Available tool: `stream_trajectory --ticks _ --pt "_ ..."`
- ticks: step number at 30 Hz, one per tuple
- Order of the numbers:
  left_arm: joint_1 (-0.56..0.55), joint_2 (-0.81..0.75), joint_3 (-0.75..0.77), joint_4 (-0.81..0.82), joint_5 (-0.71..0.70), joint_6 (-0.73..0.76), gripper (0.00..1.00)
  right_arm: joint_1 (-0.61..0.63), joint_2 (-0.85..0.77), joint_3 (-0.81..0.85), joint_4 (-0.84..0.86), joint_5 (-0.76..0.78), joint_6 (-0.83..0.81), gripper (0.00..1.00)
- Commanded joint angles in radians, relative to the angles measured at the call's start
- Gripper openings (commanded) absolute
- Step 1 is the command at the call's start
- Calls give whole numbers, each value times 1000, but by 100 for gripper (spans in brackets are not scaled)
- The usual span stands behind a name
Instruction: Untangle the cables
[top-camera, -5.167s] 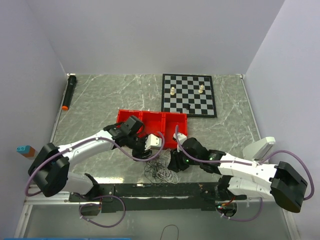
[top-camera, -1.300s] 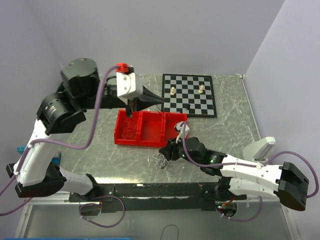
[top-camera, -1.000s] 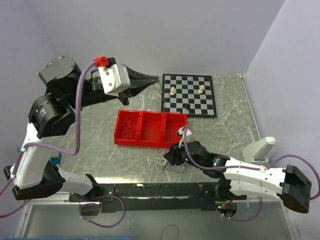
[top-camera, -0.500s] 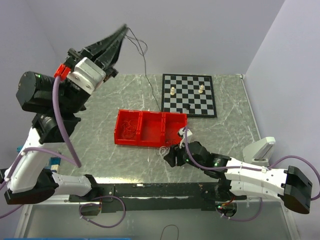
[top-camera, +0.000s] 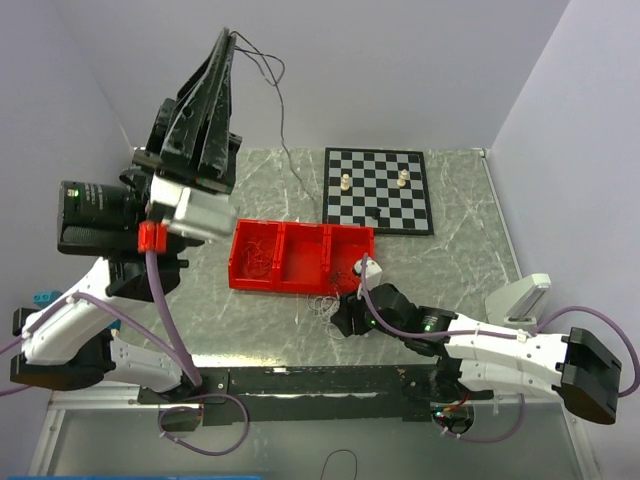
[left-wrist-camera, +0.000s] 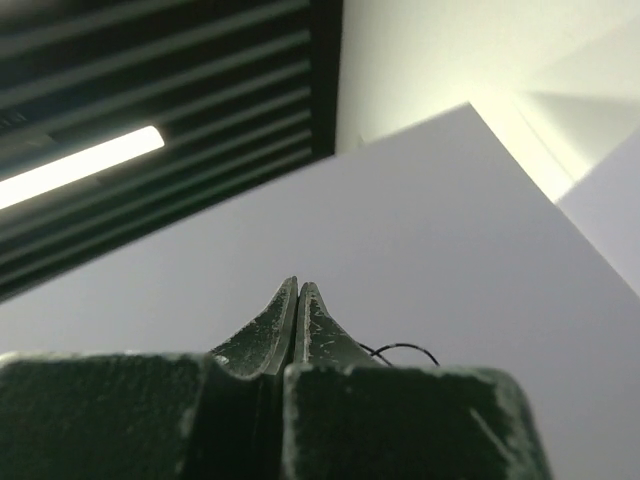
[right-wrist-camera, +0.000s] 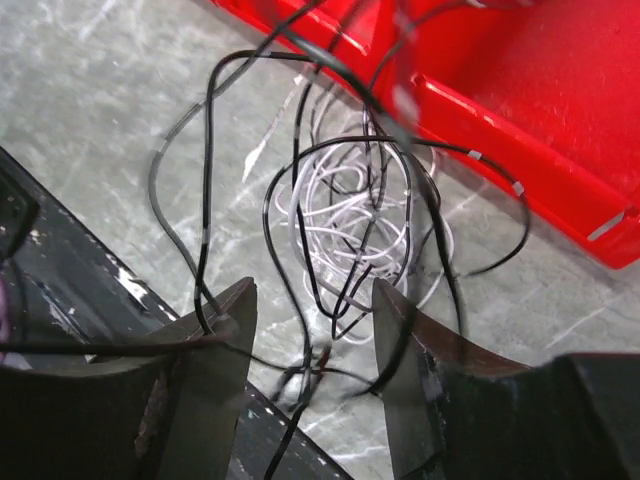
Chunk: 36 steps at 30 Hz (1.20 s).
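Your left gripper (top-camera: 224, 40) has risen above the red plastic tray (top-camera: 285, 286), clamped on a thin black cable (left-wrist-camera: 400, 346) to draw it free, while your right gripper (right-wrist-camera: 315, 300) straddles the white-and-black wire tangle (right-wrist-camera: 340, 205) beside that tray, jaws apart.

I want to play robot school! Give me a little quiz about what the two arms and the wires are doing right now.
1. True or false: the left gripper, raised high in the air, is shut on a black wire.
2. Pick one. The white wires lie: A) inside the red tray; B) on the table, just in front of the red tray; C) up in the left gripper.
3. Fill the gap: the right gripper hangs over the white wires with its jaws ____.

Key: 1 true; 2 B; 3 open.
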Motion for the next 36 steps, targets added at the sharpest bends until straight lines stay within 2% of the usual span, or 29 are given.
stream_trajectory --ticks 1,4,8,10,12,15,19,24,30,33,36 --pt "-103 59 61 244 -5 325 1 9 11 1 -19 -3 6 56" --pt "-124 171 222 331 -13 475 1 9 40 18 -59 -2 16 54" --pt "-131 320 496 293 -17 493 1 9 56 24 -100 -3 35 54" --pt "-131 335 549 273 9 490 1 9 51 15 -114 -2 44 55" --pt "-131 317 526 263 15 483 1 9 40 7 -116 -2 47 55" --pt "-131 246 398 212 -69 397 1 9 8 2 -111 1 32 55" --pt "-128 118 126 68 -206 184 1 9 -58 -16 -90 -6 20 55" --pt "-82 -19 -217 58 -328 24 1 9 -153 -44 -65 -14 6 54" --pt "59 -134 -527 -119 -362 -259 1 9 -236 -1 -116 26 -20 52" --pt "142 -146 -581 -230 -330 -410 1 9 -282 16 -137 46 -22 51" --pt "198 -145 -638 -265 -283 -496 1 9 -311 30 -151 58 -19 50"
